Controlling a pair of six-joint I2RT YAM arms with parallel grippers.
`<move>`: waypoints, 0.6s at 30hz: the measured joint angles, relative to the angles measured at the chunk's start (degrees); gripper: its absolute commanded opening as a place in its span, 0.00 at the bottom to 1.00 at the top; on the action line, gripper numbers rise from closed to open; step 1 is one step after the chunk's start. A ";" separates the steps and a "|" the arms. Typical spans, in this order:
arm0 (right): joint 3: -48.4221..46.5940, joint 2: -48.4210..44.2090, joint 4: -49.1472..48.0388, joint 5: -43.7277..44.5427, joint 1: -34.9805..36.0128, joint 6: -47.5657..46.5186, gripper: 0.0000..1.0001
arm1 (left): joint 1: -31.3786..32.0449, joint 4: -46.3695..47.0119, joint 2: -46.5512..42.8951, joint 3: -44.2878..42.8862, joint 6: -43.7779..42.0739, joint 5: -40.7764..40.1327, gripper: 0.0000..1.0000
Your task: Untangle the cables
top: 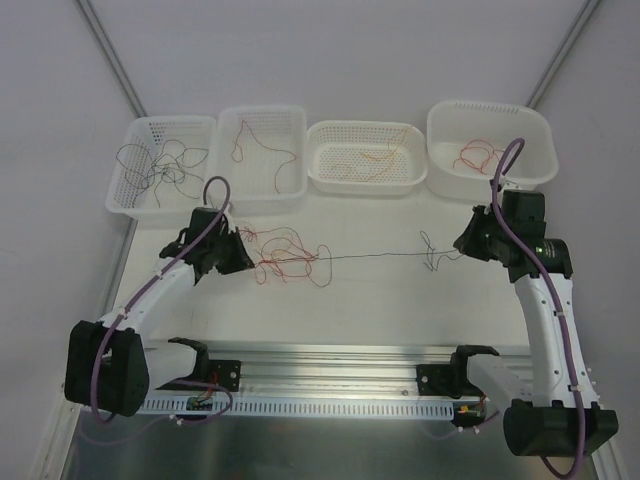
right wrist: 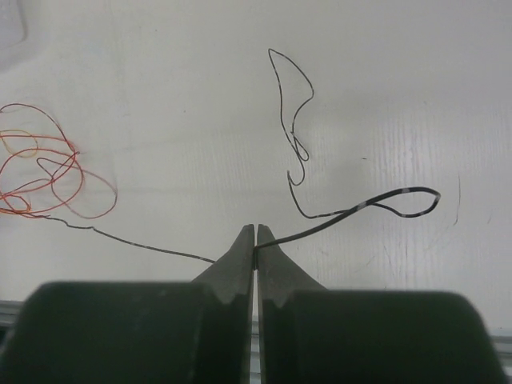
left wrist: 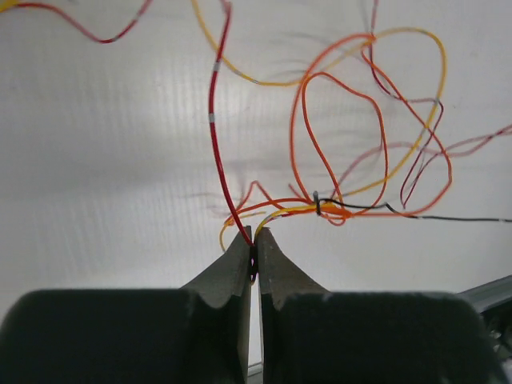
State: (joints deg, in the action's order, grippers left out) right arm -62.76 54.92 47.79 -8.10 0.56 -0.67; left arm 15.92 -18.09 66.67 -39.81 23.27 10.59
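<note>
A tangle of red, orange and yellow cables (top: 285,258) lies on the table left of centre. My left gripper (top: 240,258) is shut on strands of this tangle; in the left wrist view a bright red wire (left wrist: 216,152) and a yellow one run into its closed tips (left wrist: 254,240). A dark grey cable (top: 380,256) stretches taut from the tangle to my right gripper (top: 462,248), which is shut on it (right wrist: 254,240). Its free end curls in loops (right wrist: 292,128) beyond the tips. The grey cable is knotted into the tangle (left wrist: 318,204).
Four white baskets stand in a row at the back: one with dark grey wires (top: 128,195), one with a dark red wire (top: 290,190), one with orange-yellow wires (top: 325,175), one with bright red wires (top: 535,165). A metal rail (top: 330,375) runs along the near edge.
</note>
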 measured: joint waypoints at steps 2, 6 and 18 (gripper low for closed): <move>-0.17 0.00 0.46 0.24 -0.68 0.02 0.01 | -5.01 -0.39 -1.07 1.68 2.01 2.45 0.00; -1.86 0.13 1.55 0.83 -2.38 0.04 0.01 | -12.20 -1.55 -1.70 4.09 5.03 3.85 0.00; -18.43 2.60 1.75 -9.35 -4.37 0.74 0.01 | -17.46 -4.39 -2.71 4.55 7.41 4.61 0.12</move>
State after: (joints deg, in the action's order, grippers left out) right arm -81.19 57.52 49.54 -17.45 -3.81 0.08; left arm -1.54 -22.48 63.96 -35.27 30.68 15.20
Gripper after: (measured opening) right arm 0.017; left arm 0.066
